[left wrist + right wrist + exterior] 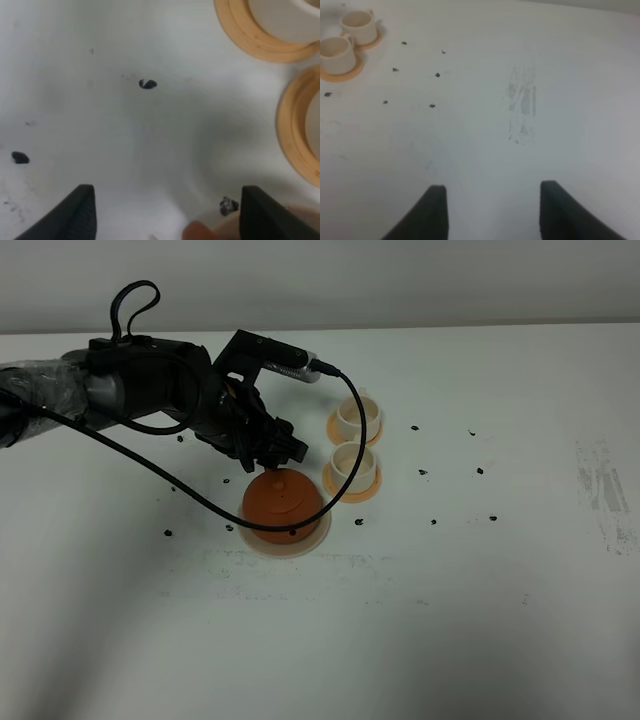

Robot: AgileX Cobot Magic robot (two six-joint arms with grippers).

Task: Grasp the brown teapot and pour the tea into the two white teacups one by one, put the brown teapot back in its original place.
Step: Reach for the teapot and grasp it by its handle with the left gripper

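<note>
Teapot of reddish-brown clay [282,500], round and squat, sits lower middle in the high view, square on the flat pale beige disc [300,546], so it's on its home spot. Your left gripper [272,448] hangs just over the teapot's upper-left side. I'd guess that's where the loop handle is, but the arm hides it. In the left wrist view its black fingers [80,212] stand wide apart, with only a sliver of brown clay at the bottom edge between them, so nothing's clamped. That lineup looks like a top-down handle grab to me.

The upper white teacup [358,412] and the lower white teacup [352,466] sit just right of the pot, each on a flat orange round coaster [345,496], close enough for short pours. Can't tell if there's tea in them.

Your right gripper [492,192] has its fingers apart too, over bare white table [500,620], with the cups far off in the upper left of its view. I'd say it's parked out of the way.

Looks-wise the pot is matte, with a smooth dome, faint rings and a small knob on the lid. A thin black cable [200,502] drapes across its front.
</note>
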